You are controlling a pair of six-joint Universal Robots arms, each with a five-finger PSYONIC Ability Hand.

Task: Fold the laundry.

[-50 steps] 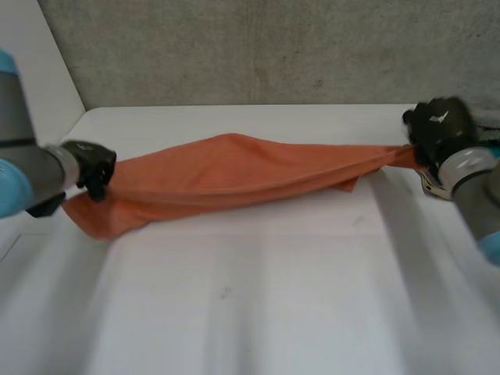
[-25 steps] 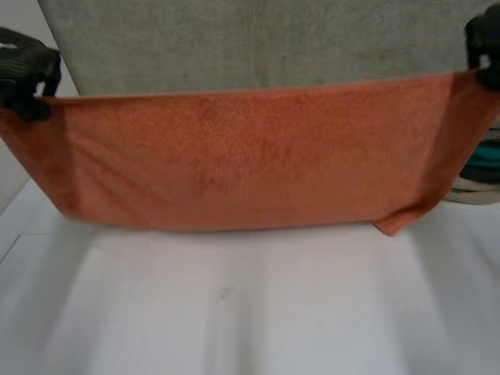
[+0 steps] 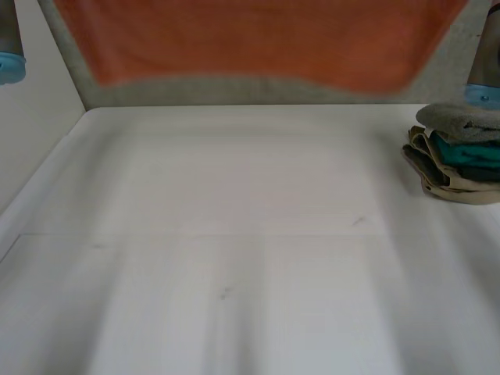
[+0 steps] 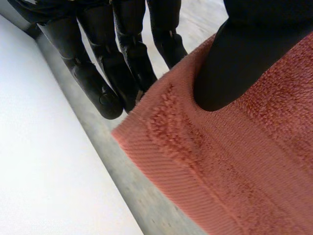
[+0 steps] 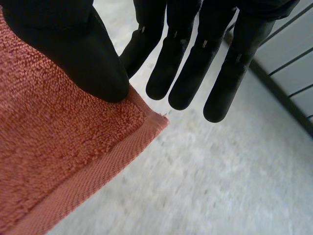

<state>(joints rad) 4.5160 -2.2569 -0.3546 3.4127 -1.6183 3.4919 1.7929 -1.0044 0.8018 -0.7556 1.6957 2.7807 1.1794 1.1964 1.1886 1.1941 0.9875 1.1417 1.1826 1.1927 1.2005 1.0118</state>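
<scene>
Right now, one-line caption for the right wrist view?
Right hand pinches a corner of the orange towel between thumb and fingers.

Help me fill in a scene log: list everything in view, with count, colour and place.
orange towel: one, orange, held up and spread above the table's far side
folded cloths: one pile, grey, teal and beige, on the table's far right side
table: one, white, below the towel
wall: one, grey, behind the table
arms: two, grey with light-blue caps, left arm and right arm raised at either side of the towel
left hand: one, black, thumb and fingers pinching one towel corner
right hand: one, black, thumb pinching the other towel corner against its fingers
</scene>
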